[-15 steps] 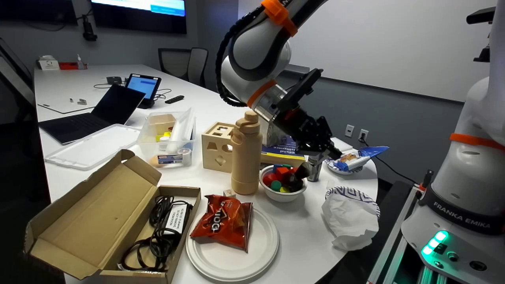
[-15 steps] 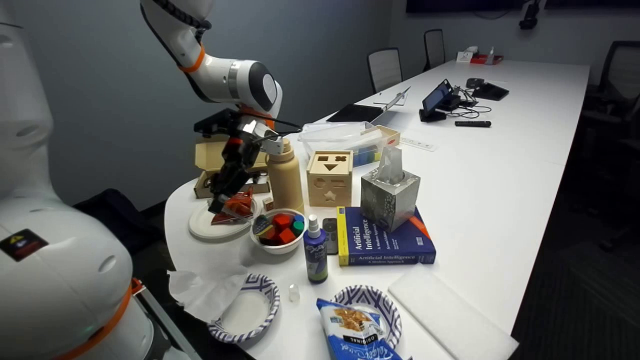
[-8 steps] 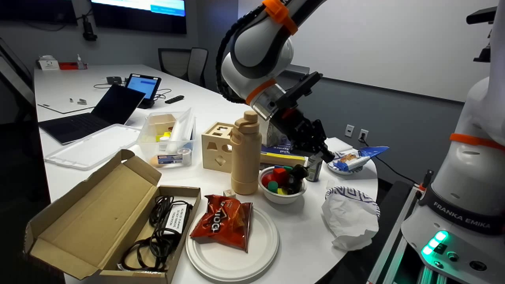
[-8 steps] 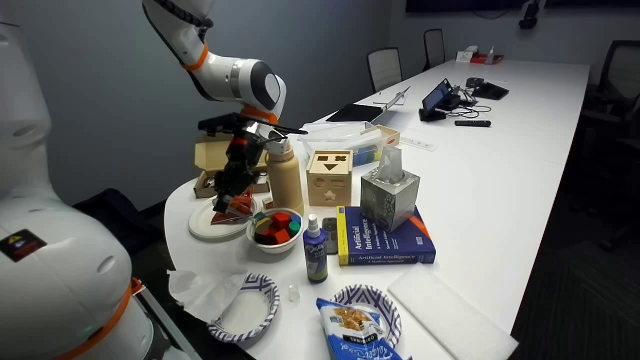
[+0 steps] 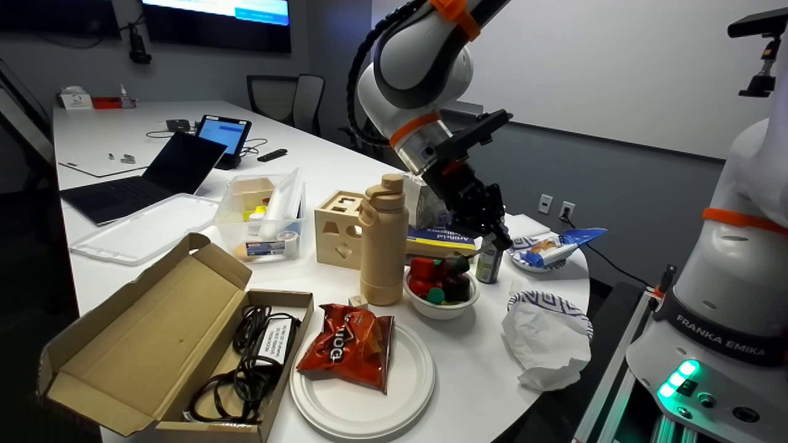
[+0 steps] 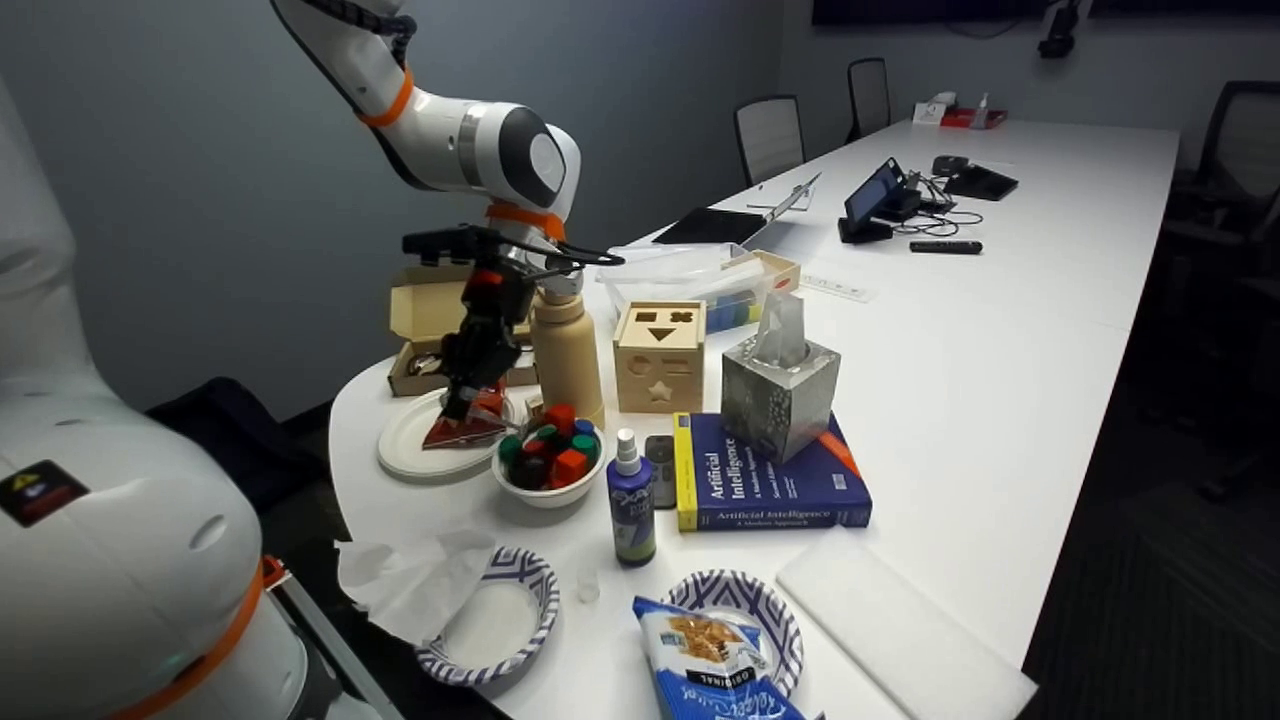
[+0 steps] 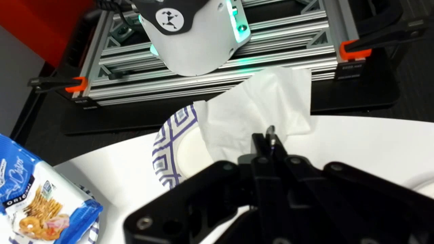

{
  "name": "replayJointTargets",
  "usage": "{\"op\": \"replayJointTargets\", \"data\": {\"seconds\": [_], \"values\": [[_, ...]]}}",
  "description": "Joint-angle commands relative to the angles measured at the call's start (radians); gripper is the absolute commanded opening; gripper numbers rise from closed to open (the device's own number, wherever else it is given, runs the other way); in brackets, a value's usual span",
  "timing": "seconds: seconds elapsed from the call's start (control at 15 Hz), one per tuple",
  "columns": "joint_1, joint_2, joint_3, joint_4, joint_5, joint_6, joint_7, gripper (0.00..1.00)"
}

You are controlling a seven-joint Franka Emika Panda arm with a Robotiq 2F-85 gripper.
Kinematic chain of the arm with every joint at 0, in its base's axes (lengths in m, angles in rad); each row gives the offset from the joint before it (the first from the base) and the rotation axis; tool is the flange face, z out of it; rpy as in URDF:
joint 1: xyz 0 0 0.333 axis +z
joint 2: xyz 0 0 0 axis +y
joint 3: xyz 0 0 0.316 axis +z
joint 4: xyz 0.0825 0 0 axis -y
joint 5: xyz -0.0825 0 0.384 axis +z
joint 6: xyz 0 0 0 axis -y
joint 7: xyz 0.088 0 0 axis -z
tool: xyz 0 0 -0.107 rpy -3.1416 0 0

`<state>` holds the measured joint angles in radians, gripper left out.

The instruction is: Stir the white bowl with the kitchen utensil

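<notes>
White bowl [image 5: 440,311] stands upright on the table [image 5: 486,369], near the tan bottle [image 5: 385,246] and just beside the spray bottle [image 6: 632,512], close enough that either could foul a wide sweep; heaped in it are coloured blocks [image 6: 570,466], a mess-free stand-in for food, I would guess; the gripper [image 7: 267,138] is drawn together around the kitchen utensil [image 5: 474,253], pinching its slim handle with little gap left; in both exterior views the gripper hangs tilted, above and to one side of the bowl, probably so that the handle can slant in over the rim while the jaws need not dip among the blocks; the head is hard to make out, so its depth I cannot tell; this looks like the stirring itself; small circles seem wisest, since nothing visible braces the bowl.
</notes>
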<state>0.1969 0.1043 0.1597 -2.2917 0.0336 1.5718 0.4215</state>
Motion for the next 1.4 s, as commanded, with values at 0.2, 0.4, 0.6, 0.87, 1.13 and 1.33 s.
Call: {"op": "replayJointTargets", "data": {"seconds": [0.2, 0.4, 0.6, 0.87, 1.13, 1.33], "values": [[-0.003, -0.12, 0.008, -0.043, 0.014, 0.066, -0.011, 0.01], [-0.001, -0.121, 0.012, -0.035, -0.008, 0.007, 0.042, 0.01], [0.0, -0.084, 0.014, -0.024, -0.011, -0.052, 0.077, 0.01], [0.004, -0.032, 0.018, -0.015, -0.009, -0.093, 0.062, 0.01], [0.011, 0.018, 0.021, -0.027, -0.023, 0.002, 0.057, 0.01], [0.012, 0.029, 0.019, -0.03, -0.016, 0.061, 0.043, 0.01]]}}
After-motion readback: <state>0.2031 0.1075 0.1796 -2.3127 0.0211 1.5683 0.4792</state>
